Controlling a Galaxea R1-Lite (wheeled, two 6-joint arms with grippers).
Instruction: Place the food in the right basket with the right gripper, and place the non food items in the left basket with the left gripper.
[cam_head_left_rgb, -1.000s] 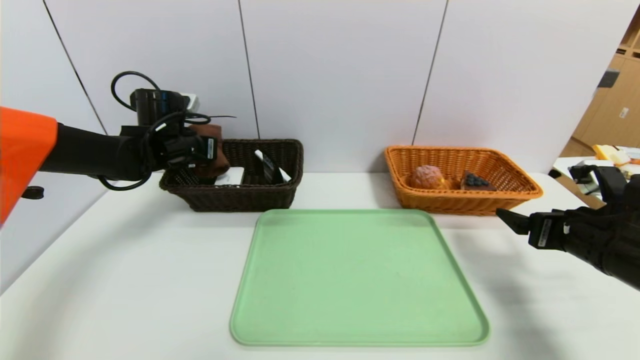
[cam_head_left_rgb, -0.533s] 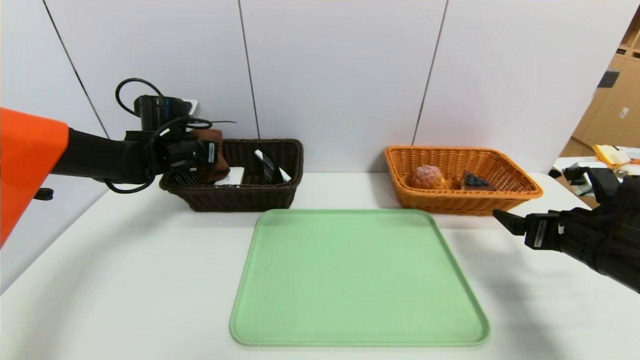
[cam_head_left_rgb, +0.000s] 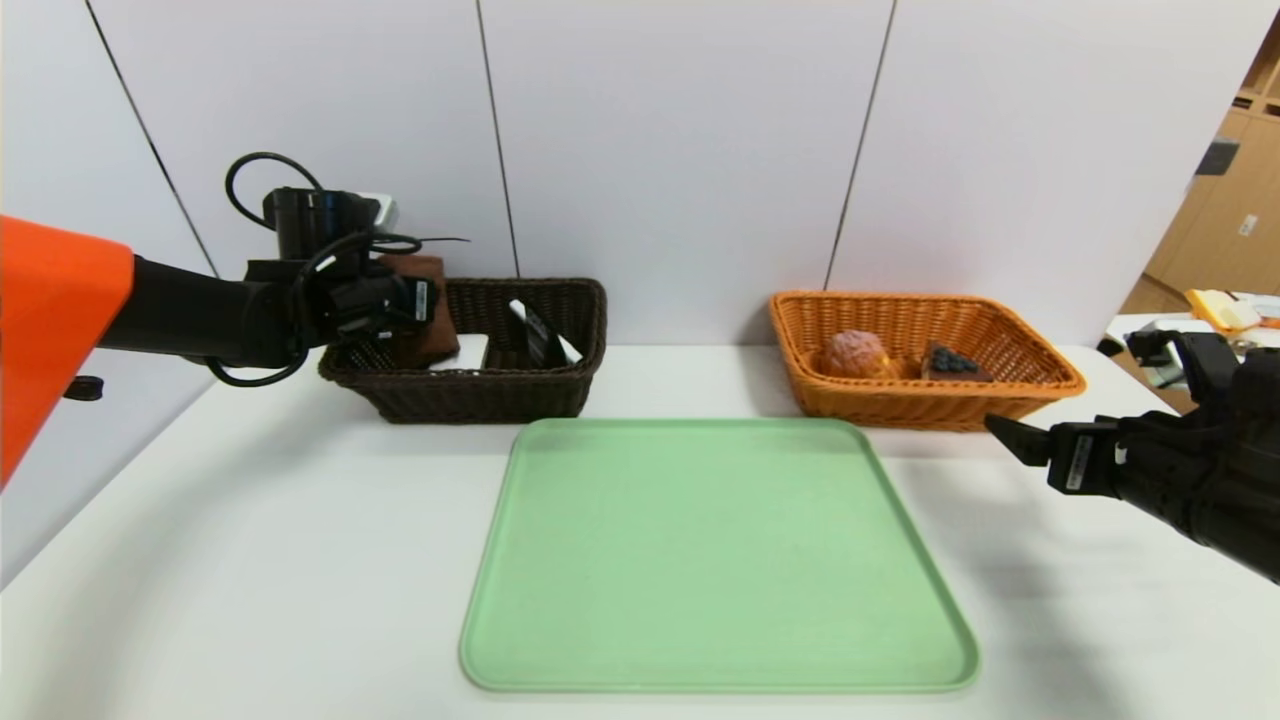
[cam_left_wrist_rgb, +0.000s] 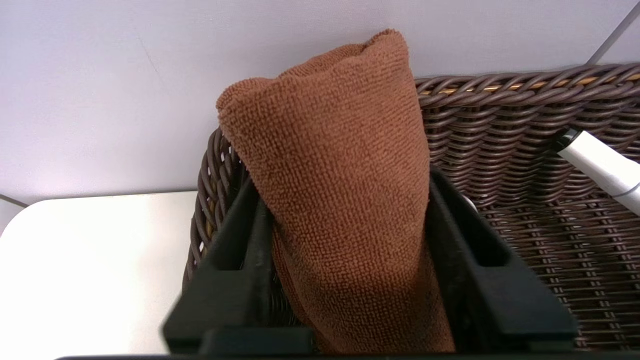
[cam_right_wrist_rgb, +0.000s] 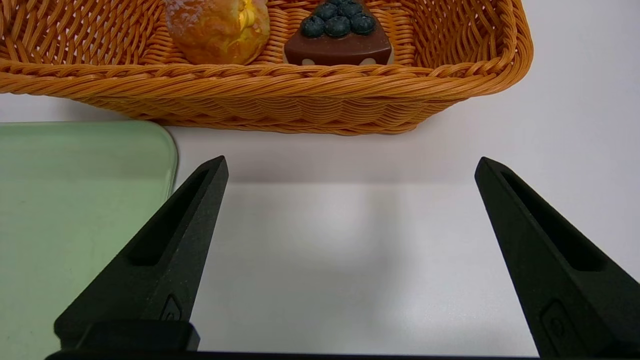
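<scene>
Barely moved since a second ago, the left tool is releasing the towel over the left end of the dark basket, at the upper left of the head frame. The right tool has edged slightly leftward, low at the right edge.

Opening around the towel, the left tool's two black fingers flank the roll at its middle, its upper end standing free above them. The terry looks soft and light, nubbly and compliant, so it likely sags and grips well rather than slips; mid-roll is the sensible hold, and nothing about it seems fragile. The dark basket is stiff, tightly woven wicker. Inside it lie a white case, a black tube and a white pen propped on the wall.

At the right, the right tool gapes wide with nothing in it, above bare worktop just before the orange basket. That shallow wicker basket holds a sugary round bun and a wedge of chocolate cake topped with dark berries. A smooth green tray with rounded corners fills mid-frame.

With the food binned, releasing the towel appears to be the last step.
</scene>
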